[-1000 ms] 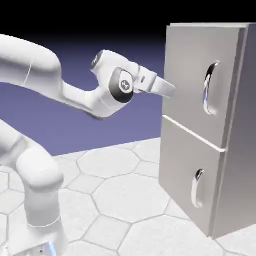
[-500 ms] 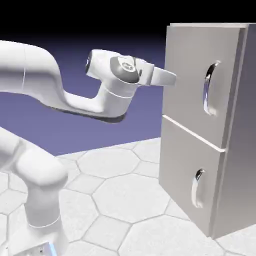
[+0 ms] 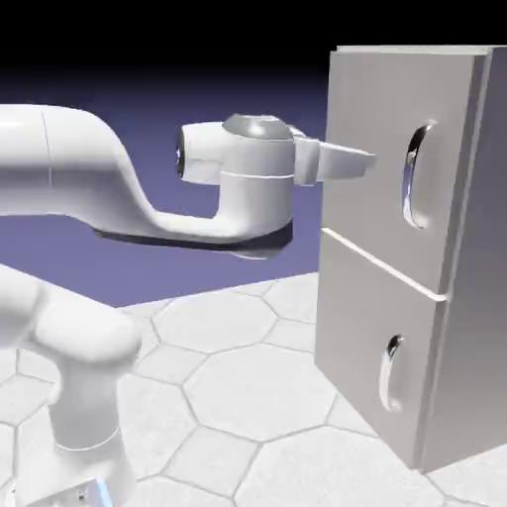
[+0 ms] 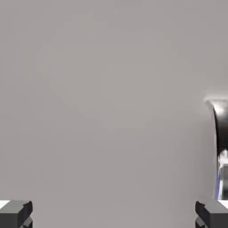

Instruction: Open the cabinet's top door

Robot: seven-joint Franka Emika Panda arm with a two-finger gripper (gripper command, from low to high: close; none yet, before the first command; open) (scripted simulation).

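The tall light-grey cabinet (image 3: 465, 297) stands at the exterior view's right. Its top door (image 3: 381, 129) is flush and carries a long curved chrome handle (image 3: 416, 176). Below it sits the shorter lower door (image 3: 371, 327). My gripper (image 3: 368, 162) is level with the handle's upper part, just left of it and short of touching. In the hand view the door's flat grey face (image 4: 102, 98) fills the picture and the chrome handle (image 4: 219, 142) curves down the right edge. Both grey fingertips (image 4: 15, 213) show far apart at the bottom corners, open, with nothing between them.
The lower door has a smaller chrome handle (image 3: 392, 371). The white arm (image 3: 119, 188) stretches horizontally from the left. The cabinet stands on a floor of pale hexagonal tiles (image 3: 248, 386).
The hand has turned level and moved right toward the top door, from beside the cabinet's left edge to in front of the door near the handle. The jaws have stayed open.
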